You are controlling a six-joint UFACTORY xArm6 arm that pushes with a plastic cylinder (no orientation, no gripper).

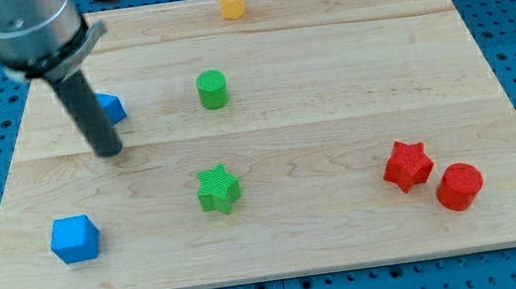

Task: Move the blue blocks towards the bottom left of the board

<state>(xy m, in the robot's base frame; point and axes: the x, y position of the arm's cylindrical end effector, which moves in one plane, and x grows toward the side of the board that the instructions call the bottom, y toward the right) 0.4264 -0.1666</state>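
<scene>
Blue cube [75, 238] sits near the wooden tabletop's [333, 105] bottom-left corner. Up and to the view's right of it, my tip [110, 152], a bare rod tool holding nothing, is moving just below a second blue block [112, 108], partly hidden behind the rod, shape unclear.
</scene>
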